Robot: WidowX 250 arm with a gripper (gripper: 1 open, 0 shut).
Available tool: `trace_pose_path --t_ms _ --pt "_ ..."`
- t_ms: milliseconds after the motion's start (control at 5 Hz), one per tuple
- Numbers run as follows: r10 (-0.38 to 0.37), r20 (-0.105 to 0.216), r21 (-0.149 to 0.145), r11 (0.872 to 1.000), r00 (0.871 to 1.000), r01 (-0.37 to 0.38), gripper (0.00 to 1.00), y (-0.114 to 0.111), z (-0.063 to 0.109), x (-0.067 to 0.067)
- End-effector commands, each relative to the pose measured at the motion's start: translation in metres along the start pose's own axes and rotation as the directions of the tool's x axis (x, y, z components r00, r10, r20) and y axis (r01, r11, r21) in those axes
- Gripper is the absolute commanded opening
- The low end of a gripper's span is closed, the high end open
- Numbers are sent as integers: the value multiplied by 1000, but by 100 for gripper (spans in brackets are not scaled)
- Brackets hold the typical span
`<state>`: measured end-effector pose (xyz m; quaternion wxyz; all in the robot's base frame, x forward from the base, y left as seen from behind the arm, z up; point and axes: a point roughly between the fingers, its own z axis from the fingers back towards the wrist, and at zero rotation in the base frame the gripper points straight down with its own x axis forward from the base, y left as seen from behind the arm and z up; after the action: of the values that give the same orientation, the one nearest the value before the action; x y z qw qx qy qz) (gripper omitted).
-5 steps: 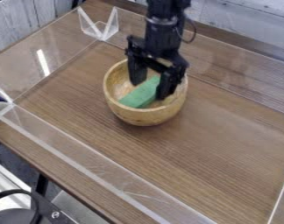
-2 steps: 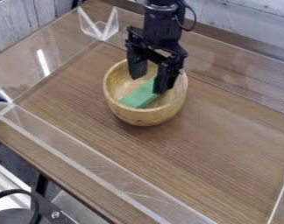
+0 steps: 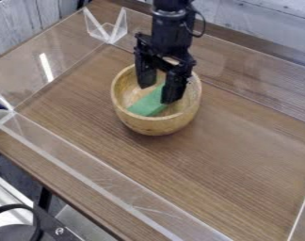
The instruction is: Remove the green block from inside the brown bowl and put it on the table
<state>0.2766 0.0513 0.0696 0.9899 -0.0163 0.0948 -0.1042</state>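
Here, from the hand outward:

Gripper (image 3: 158, 87): black, pointing steeply down from the upper middle of the frame, its tips dipped below the rim of the bowl. The two fingers (image 3: 173, 87) stand spread wide apart and pinch nothing.

Arm: a black column rising from the gripper and leaving the frame at the top centre.

Block (image 3: 150, 103): bright green and flat, lying inside the bowl, tilted against the inner wall so that its upper end points toward the gripper. It shows in the gap between the spread fingers and runs on below and to the lower left of them. Whether a fingertip touches it cannot be told at this size.

Bowl (image 3: 140, 122): round, light tan wood with a thick rim, standing upright on the table just above the centre of the frame. The gripper covers its upper right part; its lower left rim and front wall are in clear sight.

Table (image 3: 231, 160): brown wood-grain surface filling most of the frame, running from upper left to lower right.

Walls (image 3: 67, 179): low clear acrylic panels along the table's edges, plainest at the left and lower left.

Bracket (image 3: 107, 28): a small clear angled piece in the upper left, well apart from the bowl.
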Motion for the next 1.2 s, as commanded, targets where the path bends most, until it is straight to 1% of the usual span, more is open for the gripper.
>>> trace_pose_path --t_ms 0,200,400,600,800,1000 --pt "42 66 18 999 997 -43 100 7 7 13" --pt "71 64 13 997 995 -72 100 8 -3 20" --pt "95 66 7 995 993 -95 0 8 -11 26" --pt "103 64 -15 995 993 -102 0 8 -9 28" --pt "109 69 -37 994 992 -106 0 7 -3 30" --pt "122 71 -30 992 990 -120 0 7 -1 33"
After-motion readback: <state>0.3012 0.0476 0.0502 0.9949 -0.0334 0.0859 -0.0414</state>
